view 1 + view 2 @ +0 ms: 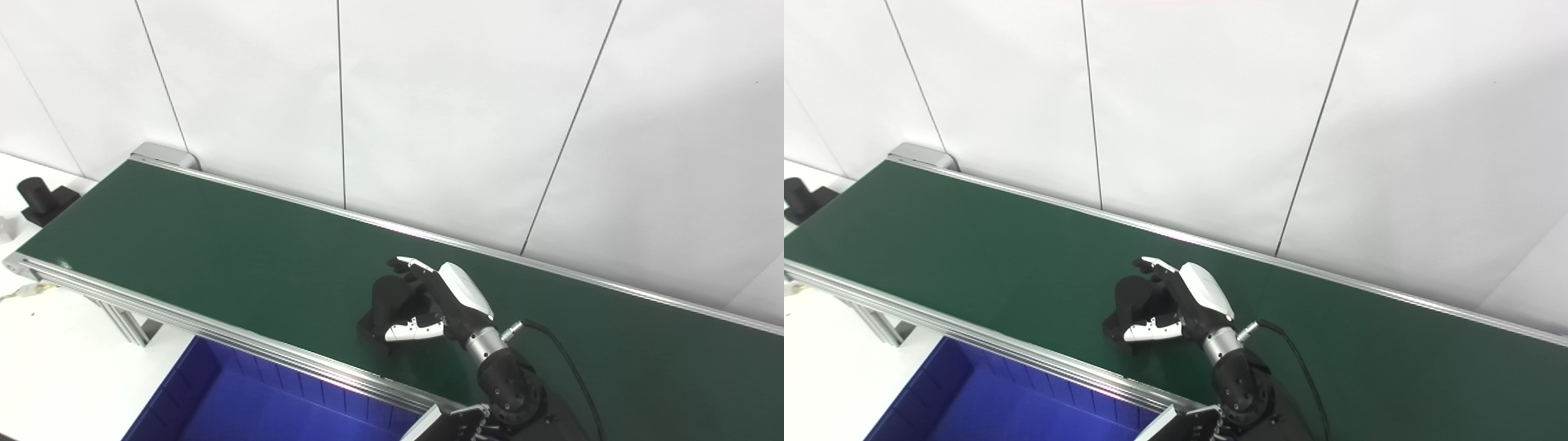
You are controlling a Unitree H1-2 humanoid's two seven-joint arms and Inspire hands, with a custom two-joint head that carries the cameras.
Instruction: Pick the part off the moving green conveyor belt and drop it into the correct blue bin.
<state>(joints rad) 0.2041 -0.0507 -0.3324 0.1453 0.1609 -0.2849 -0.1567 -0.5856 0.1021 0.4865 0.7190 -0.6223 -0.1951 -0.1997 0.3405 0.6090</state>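
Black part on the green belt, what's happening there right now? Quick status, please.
Right hand curled around black part, part on green belt. Left hand partly in view. Blue bin just below, path clear.

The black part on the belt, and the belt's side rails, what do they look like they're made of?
The black part: looks like matte plastic or rubber, dull and without glints, though it is too dark to be sure. The side rails: silvery brushed metal, probably aluminium extrusion, with long grooves and bright highlights. The right hand curls around the part.
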